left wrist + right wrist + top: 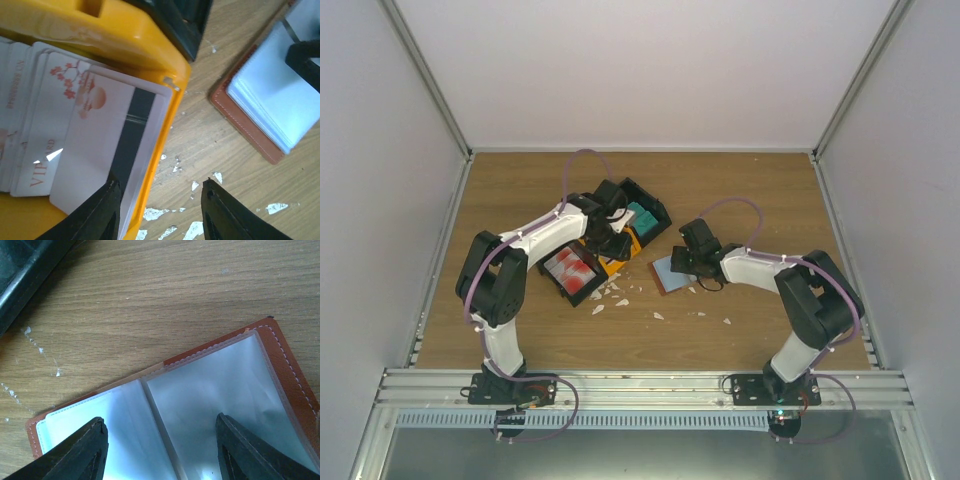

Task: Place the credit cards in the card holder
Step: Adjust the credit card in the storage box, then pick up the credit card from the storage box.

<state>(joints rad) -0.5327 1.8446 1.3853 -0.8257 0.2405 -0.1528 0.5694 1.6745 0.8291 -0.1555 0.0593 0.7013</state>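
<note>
Left pincer [161, 182] is spread, with nothing pinched between the fingers. One finger sits right at the lower edge of a white card [95, 150] with a dark stripe down it, but I can't tell if it's actually touching. The other finger hangs over bare bench [200, 135]. That white card lies on top of a fanned stack of credit cards [35, 105], white with red blossom print and red lettering. They're all in the yellow compartment of the tray [110, 45], and the top card's edge is up against the yellow wall. From the top camera other red-and-white cards sit in the tray's near-left section, and a teal card [642, 214] is in the far section.

Right pincer [161, 418] is spread wide too and isn't gripping anything. It's positioned over the card holder [210, 390], which lies open flat on the bench just right of the tray, not touching it. Brown cover down, pale blue clear sleeves facing up. In the left wrist view one dark finger of the right pincer is on or just above those sleeves, can't say which.

Little white scraps [275, 206] are scattered over the wood between the tray and the card holder, and toward the near edge.
</note>
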